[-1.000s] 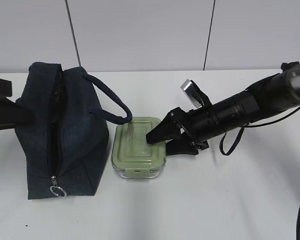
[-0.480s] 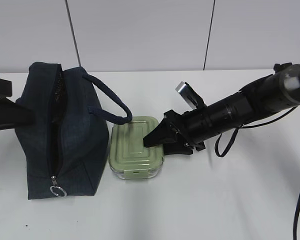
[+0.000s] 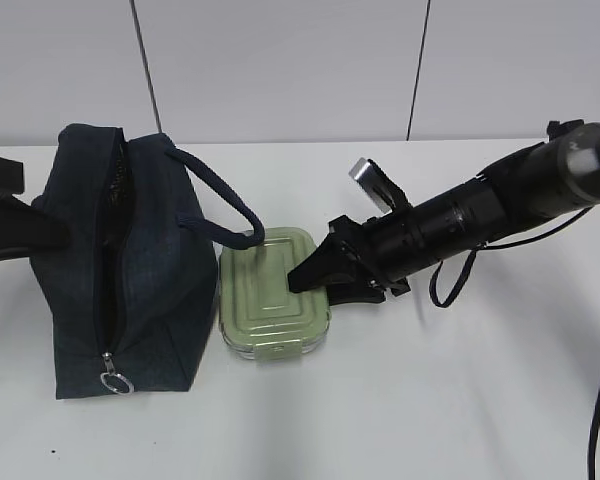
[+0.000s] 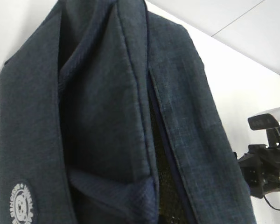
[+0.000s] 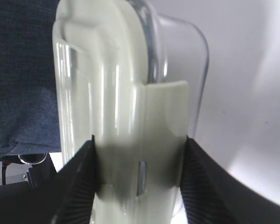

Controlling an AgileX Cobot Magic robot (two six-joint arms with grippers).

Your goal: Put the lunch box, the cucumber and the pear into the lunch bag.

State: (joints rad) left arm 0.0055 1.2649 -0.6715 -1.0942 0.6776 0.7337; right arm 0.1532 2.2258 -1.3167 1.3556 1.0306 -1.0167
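Note:
The lunch bag (image 3: 145, 290) stands at the left, its top zipper open in a dark slit. It fills the left wrist view (image 4: 107, 116). The lunch box (image 3: 270, 295), clear glass with a sage-green lid, lies right beside the bag, under its loop handle (image 3: 225, 215). My right gripper (image 3: 308, 274) is shut on the box's right end, one finger on the lid and one beneath. The right wrist view shows the box (image 5: 130, 84) clamped between both fingers (image 5: 79, 186). My left gripper (image 3: 5, 220) is at the bag's left side, its jaws shut. The cucumber and the pear are out of view.
The metal ring pull (image 3: 115, 382) hangs at the bag's near end. A white logo (image 4: 21, 205) marks the bag's side. White table (image 3: 430, 400) stretches to the front and right. A cable (image 3: 450, 290) loops under my right arm.
My right gripper has pushed the lunch box left, closing the gap to the bag, and its right end has risen slightly. The bag and left arm have not moved.

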